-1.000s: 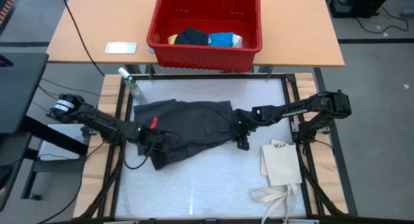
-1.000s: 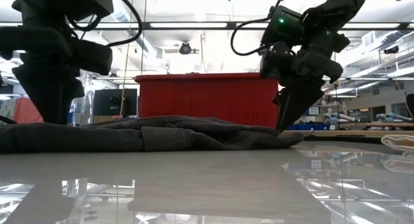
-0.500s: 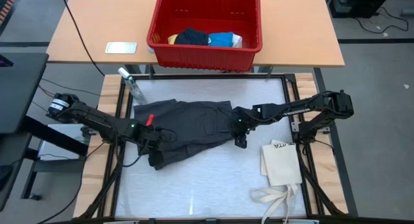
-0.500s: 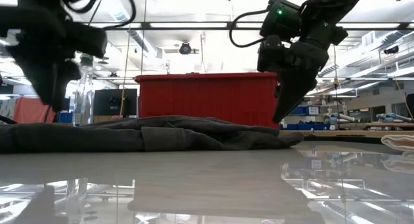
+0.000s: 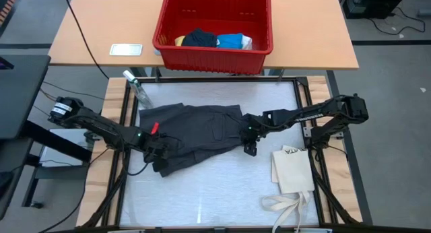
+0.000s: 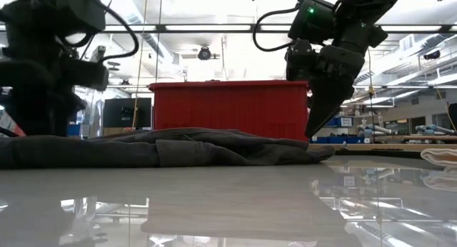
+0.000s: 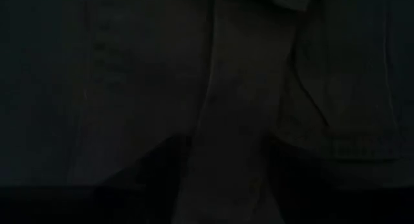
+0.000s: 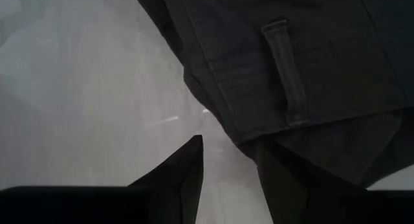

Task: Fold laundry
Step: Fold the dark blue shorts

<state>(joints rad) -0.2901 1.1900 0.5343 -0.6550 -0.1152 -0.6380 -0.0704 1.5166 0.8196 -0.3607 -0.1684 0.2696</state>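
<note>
- Dark grey cargo shorts (image 5: 199,130) lie spread flat across the middle of the pale work mat (image 5: 215,199), nearer its far edge than its near edge.
- The left gripper (image 5: 159,152) sits low over the shorts' left part, by the near edge of the cloth. Its wrist view is filled with dark fabric close up; I cannot tell whether its fingers are apart or pinching cloth.
- The right gripper (image 5: 250,140) is at the shorts' right edge. Its wrist view shows two dark fingers (image 8: 178,175) spread apart, straddling the waistband corner beside a belt loop (image 8: 286,68), with bare mat under one finger.
- The low view shows the right gripper (image 6: 321,97) angled down toward the right end of the cloth, and the shorts (image 6: 164,147) as a low rumpled ridge.
- Open mat lies in front of the shorts, toward the near edge, with a narrower strip behind them.
- A cream tote bag (image 5: 293,171) lies at the mat's right near corner, its straps trailing to the near edge, just beside the right gripper's area.
- A clear bottle (image 5: 137,89) lies at the mat's far left corner.
- Only the high view shows inside the red basket (image 5: 214,48) on the wooden table (image 5: 101,24) beyond: yellow, navy, bright blue and white cloth pieces (image 5: 212,40). A small white card (image 5: 126,49) rests left of it.
</note>
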